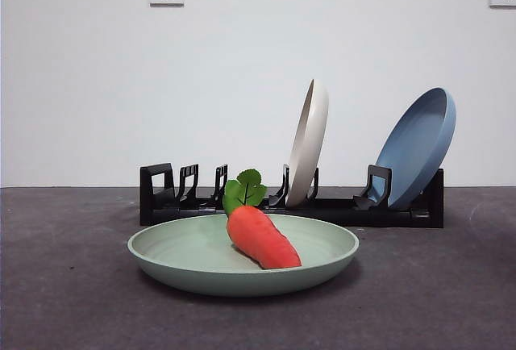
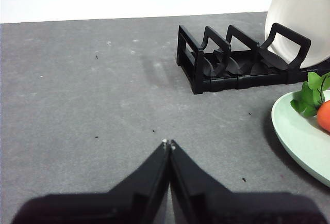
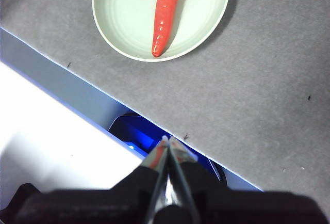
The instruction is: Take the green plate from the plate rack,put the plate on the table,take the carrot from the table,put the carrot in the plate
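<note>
Carrot (image 1: 262,237) (orange-red, leafy) lies in green plate (image 1: 242,265); both grippers' jaws closed, empty.

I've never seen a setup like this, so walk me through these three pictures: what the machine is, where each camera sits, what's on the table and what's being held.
This is a two-armed robot at a table. One picture comes from a low camera looking level across it. The other two come from cameras on the arms' wrists.

On the table, the carrot lies in the green plate. Behind stands the black plate rack, holding a cream-white plate and a light blue plate.

The black wedge at the bottom of each wrist picture is that arm's pincer. The left pincer and the right pincer are both shut and hold nothing.
</note>
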`<control>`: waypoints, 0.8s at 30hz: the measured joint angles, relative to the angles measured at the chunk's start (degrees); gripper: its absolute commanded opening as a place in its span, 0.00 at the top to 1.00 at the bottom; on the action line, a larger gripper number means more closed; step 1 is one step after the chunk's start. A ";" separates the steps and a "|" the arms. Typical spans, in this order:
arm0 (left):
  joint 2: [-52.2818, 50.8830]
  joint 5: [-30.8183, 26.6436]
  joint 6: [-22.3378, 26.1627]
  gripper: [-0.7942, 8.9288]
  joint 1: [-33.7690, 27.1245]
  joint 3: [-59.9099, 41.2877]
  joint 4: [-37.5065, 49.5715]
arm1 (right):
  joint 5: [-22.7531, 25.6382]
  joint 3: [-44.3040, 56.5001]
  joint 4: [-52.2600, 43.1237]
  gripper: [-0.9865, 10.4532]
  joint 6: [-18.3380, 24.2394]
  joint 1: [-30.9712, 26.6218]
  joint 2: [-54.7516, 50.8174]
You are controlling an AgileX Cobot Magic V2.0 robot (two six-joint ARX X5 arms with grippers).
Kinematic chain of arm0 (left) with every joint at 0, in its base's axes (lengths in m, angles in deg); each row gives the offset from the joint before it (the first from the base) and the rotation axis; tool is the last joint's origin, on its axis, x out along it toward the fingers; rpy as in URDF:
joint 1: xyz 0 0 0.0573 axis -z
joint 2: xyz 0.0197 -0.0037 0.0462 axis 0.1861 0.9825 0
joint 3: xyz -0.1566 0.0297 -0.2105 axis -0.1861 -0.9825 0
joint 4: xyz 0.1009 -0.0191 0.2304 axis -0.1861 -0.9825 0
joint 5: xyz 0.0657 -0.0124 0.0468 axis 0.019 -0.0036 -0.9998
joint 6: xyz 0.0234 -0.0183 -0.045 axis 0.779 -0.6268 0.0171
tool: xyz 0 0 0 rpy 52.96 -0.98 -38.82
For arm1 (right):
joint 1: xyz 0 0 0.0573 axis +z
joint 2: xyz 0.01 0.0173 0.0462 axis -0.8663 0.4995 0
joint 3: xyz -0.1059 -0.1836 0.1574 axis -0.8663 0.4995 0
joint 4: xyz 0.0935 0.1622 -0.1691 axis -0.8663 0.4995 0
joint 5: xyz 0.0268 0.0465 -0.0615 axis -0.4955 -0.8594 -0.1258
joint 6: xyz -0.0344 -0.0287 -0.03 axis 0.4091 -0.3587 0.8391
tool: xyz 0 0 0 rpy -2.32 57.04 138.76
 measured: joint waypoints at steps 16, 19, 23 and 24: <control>0.00 0.02 -0.02 0.92 0.00 0.00 0.00 | 1.88 0.02 -3.34 0.91 3.39 -6.88 -5.62; 0.00 0.00 -0.02 0.92 0.00 0.00 0.00 | 1.33 0.50 -9.84 0.91 5.44 -14.14 -8.92; 0.00 0.00 -0.02 0.92 0.00 0.00 -0.02 | -2.36 6.34 -20.83 0.91 7.41 -25.49 -15.50; 0.00 0.00 -0.02 0.92 0.00 0.00 0.00 | -2.86 8.22 -23.06 0.91 7.82 -27.74 -17.16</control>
